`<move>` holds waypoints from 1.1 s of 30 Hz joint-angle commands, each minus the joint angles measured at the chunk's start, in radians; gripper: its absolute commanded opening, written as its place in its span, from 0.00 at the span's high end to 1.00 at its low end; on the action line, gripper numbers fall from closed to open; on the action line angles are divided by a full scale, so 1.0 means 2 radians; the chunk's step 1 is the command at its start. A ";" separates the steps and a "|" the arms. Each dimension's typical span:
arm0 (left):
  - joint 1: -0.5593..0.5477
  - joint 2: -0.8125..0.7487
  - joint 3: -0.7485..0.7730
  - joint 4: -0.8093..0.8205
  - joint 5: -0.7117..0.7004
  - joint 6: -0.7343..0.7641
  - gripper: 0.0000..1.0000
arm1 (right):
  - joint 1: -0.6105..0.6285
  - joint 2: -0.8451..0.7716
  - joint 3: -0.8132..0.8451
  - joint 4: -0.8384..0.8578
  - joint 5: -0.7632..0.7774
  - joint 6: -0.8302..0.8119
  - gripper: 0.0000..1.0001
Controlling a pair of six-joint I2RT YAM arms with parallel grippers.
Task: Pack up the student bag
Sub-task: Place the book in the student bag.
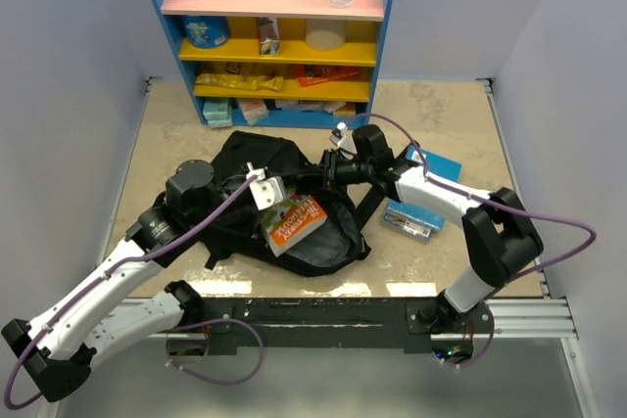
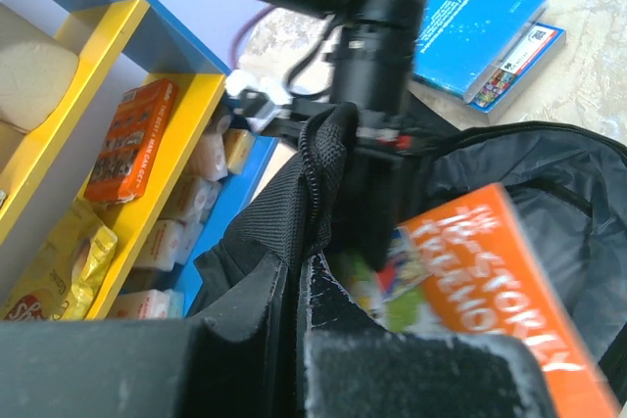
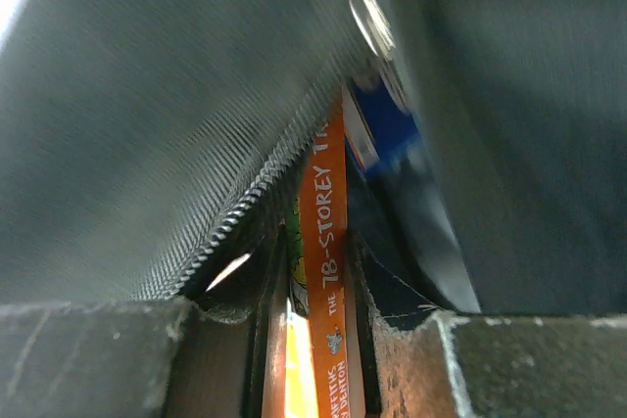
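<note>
The student bag (image 1: 250, 159) lies open in the middle of the table (image 1: 176, 134), before the shelf unit (image 1: 274, 2). The left gripper (image 2: 299, 340) pinches its zipper rim, lifting the mouth. The right gripper (image 3: 309, 330) clamps the orange book (image 1: 294, 222), seemingly half inside, though depth is unclear. At least 2 blue books (image 1: 411, 217) lie outside, unpacked.

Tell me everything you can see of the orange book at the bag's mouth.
The book is a thin paperback with a glossy orange cover, white title lettering that partly reads "78-Storey", and a green cartoon patch. It lies tilted, cover up, partly inside the open mouth of the black fabric bag. The right hand pinches it, orange spine between the fingers. The left hand grips the bag's rim beside it.
</note>
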 commanded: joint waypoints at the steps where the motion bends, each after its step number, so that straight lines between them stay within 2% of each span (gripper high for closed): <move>1: 0.000 -0.009 0.051 0.077 0.020 0.012 1.00 | -0.026 0.003 0.076 0.066 0.010 0.010 1.00; 6: 0.001 -0.014 0.047 0.072 0.021 0.012 1.00 | -0.041 -0.042 0.064 0.042 0.135 0.014 1.00; 12: 0.001 -0.013 0.043 0.082 0.024 0.009 1.00 | 0.021 -0.076 0.037 0.017 0.293 0.046 1.00; 15: 0.001 -0.013 0.044 0.083 0.023 0.006 1.00 | 0.062 -0.094 0.013 0.023 0.378 0.101 1.00; 18: 0.002 -0.012 0.046 0.084 0.023 0.005 1.00 | 0.103 -0.083 0.025 0.013 0.446 0.136 1.00; 21: 0.001 -0.013 0.047 0.082 0.025 0.003 1.00 | 0.122 -0.062 0.037 0.020 0.492 0.169 1.00; 27: 0.002 -0.016 0.048 0.077 0.026 0.005 1.00 | 0.143 0.012 0.075 0.024 0.533 0.220 1.00; 28: 0.001 -0.016 0.049 0.077 0.025 0.006 1.00 | 0.156 0.021 0.085 0.015 0.549 0.221 1.00; 32: 0.001 -0.016 0.050 0.075 0.025 0.008 1.00 | 0.170 0.062 0.140 -0.009 0.533 0.182 1.00; 33: 0.001 -0.016 0.050 0.074 0.024 0.009 1.00 | 0.171 0.063 0.146 -0.037 0.532 0.172 0.99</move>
